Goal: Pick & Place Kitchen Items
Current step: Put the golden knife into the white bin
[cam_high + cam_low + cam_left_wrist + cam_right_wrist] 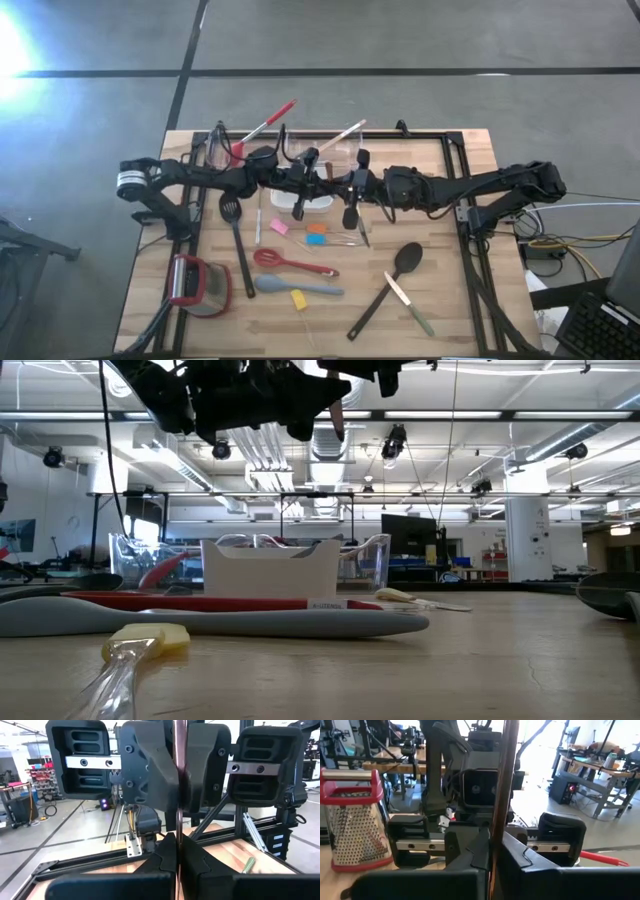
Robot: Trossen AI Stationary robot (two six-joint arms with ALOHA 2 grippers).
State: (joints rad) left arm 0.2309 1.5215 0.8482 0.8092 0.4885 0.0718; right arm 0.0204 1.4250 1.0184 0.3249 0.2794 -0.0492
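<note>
My left gripper (322, 180) and my right gripper (346, 184) meet nose to nose high above the table's middle. Both are shut on one thin brown utensil (179, 750), which shows only edge-on, standing upright between them; it also shows in the right wrist view (507, 760). Its lower tip (338, 415) points down in the low view. What kind of utensil it is cannot be told. The other kitchen items lie on the table: black slotted turner (235, 235), red slotted spoon, grey-blue spatula (297, 287), black spoon (392, 280). My left gripper (178, 851) pinches the thin utensil between its two fingers, at the stretch (179, 827) just below my right gripper's hold. The fingers come level from the table's left and lie across it. The utensil stands upright, lifted clear of the table. My right gripper (492, 851) pinches the same utensil between its two fingers at a stretch (496, 820) along its length. The fingers come level from the table's right and lie across it. The utensil stands nearly upright, clear of the table.
A clear tub (300, 145) with long-handled utensils and a white square dish (312, 203) stand under and behind the grippers. A red-and-grey grater (195, 285) lies near left. A knife (410, 300) and small coloured pieces (315, 236) lie on the near half.
</note>
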